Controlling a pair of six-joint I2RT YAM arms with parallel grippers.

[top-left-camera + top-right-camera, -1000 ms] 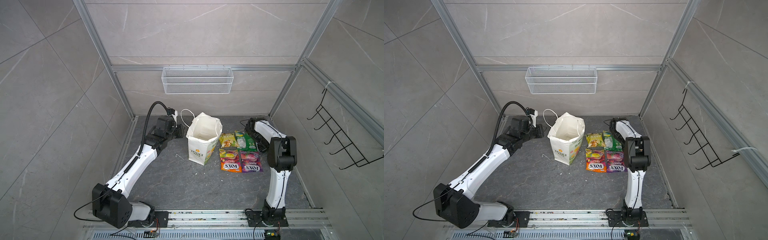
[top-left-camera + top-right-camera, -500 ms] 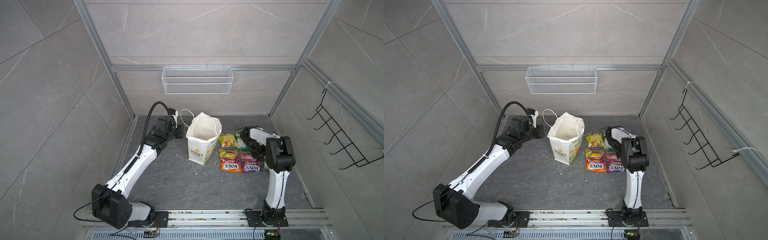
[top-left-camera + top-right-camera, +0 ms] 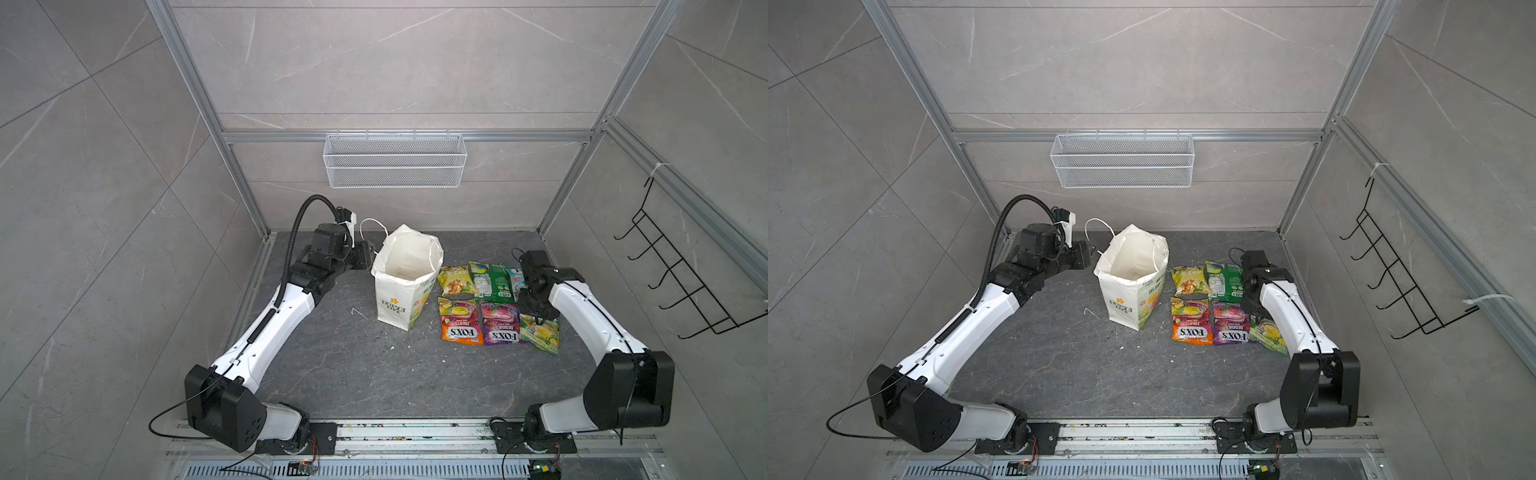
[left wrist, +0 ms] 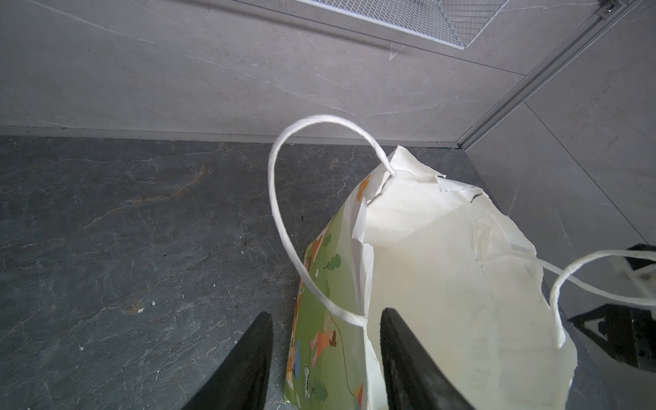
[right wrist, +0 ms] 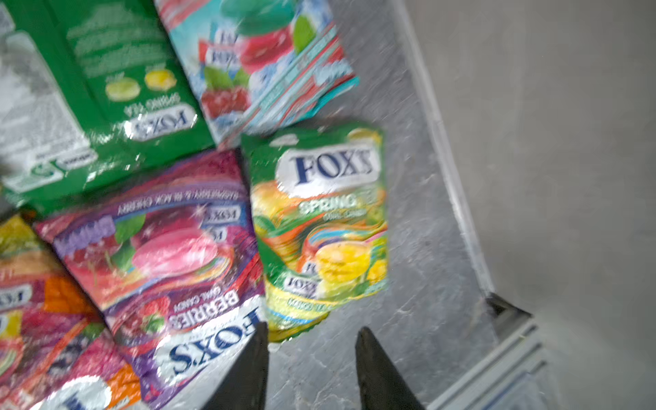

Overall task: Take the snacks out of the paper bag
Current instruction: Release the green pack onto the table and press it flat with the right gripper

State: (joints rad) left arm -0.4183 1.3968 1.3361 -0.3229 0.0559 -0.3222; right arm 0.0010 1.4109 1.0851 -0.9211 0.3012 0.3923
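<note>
Right fingers (image 5: 248,372), parted, are hovering, yellow-green packet (image 5: 319,220) just ahead of their tips; left fingers (image 4: 248,362), unclenched, are just short of the bag's rim. Lifting straight up looks safest.

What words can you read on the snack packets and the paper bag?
"FOX'S" and "FRUITS": orange packet, upside down.
"FOX'S" and "BERRIES": purple packet, upside down.
"FOX'S" and "SPRING": yellow-green packet.
"FOX'S" and "SPRING TEA": green packet, upside down.
Lettering on the paper bag and all small print: too blurred to read.
</note>
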